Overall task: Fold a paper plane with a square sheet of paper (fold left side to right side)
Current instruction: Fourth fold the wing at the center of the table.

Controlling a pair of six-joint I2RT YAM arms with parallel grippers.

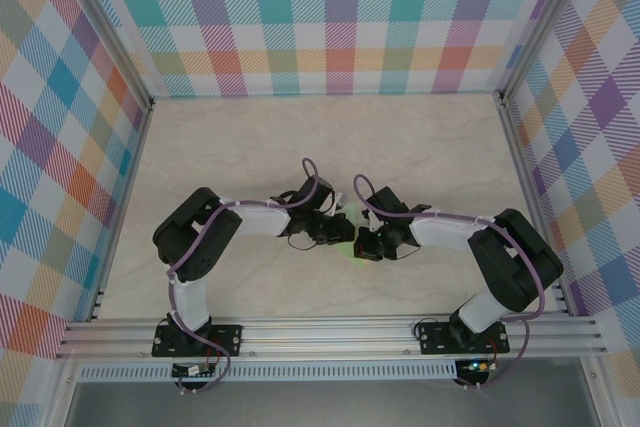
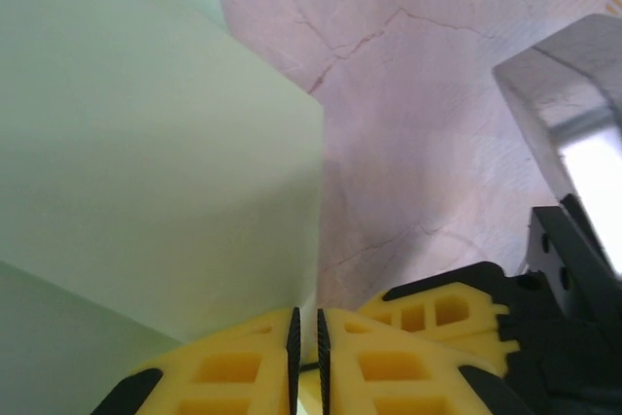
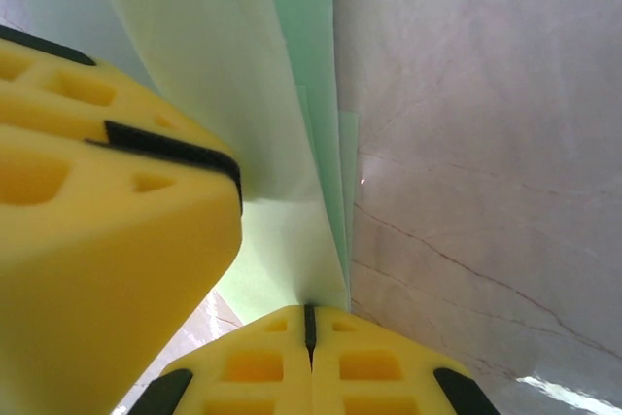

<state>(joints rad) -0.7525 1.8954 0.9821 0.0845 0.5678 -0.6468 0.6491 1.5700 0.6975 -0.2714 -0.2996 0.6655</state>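
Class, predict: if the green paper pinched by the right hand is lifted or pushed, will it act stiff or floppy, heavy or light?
Probably floppy: the paper fans into loose curved layers above the right hand. Likely very light, since the right hand pinches just a thin edge. Pushed, it would probably buckle, not slide.

- Left arm (image 1: 258,218) and right arm (image 1: 450,230) — bulky black joint housings, with a white shell on the link behind each gripper.
- A purple cable (image 1: 204,237) runs along each arm and loops free just behind the gripper.
- Left gripper (image 2: 306,316) — yellow fingers (image 2: 233,368) moulded with rectangular hollows, thin black strips on the inner faces, black patches at the outer corners.
- Right gripper (image 3: 311,310): the same yellow fingers (image 3: 253,366) and black strips.
- Black base plates (image 1: 195,337) at the arm ends farthest from the grippers.
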